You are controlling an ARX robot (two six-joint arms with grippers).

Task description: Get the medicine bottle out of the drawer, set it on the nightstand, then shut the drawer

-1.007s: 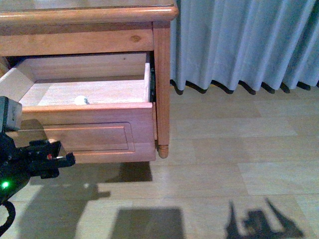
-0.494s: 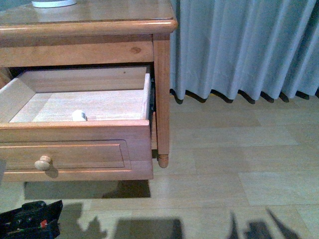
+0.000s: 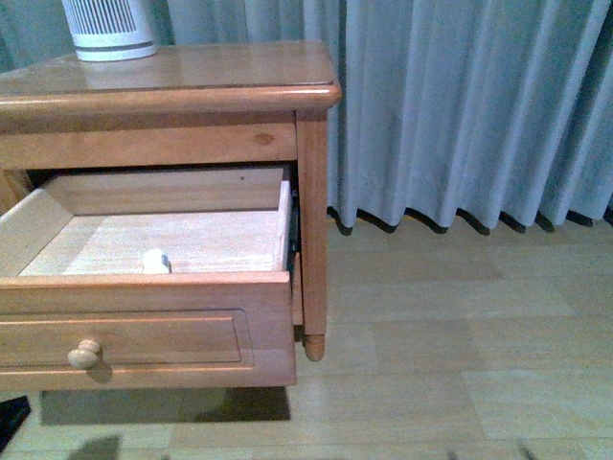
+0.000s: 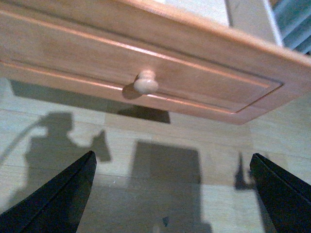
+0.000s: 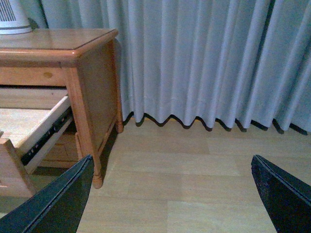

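Observation:
The honey-brown nightstand (image 3: 192,72) stands at the left of the front view. Its drawer (image 3: 144,326) is pulled open, showing a pale bare-wood inside. The small white medicine bottle (image 3: 155,261) lies inside, near the drawer's front wall. The drawer's round knob (image 3: 83,355) shows on its panel front. My left gripper (image 4: 175,194) is open and empty, below and in front of the drawer front (image 4: 87,53) and its knob (image 4: 146,82), over the floor. My right gripper (image 5: 172,194) is open and empty, over the floor to the right of the nightstand (image 5: 92,82). Only the left gripper's tip shows in the front view, at the lower left edge.
A tall white ribbed device (image 3: 108,27) stands on the nightstand top at the back left. Pale blue curtains (image 3: 460,105) hang behind and to the right. Light wood-plank floor (image 3: 460,364) lies to the right of the nightstand.
The front view has risen: the nightstand top and white ribbed device now show. The left arm, low left one second ago, has dropped mostly out of the front view. The drawer stays open.

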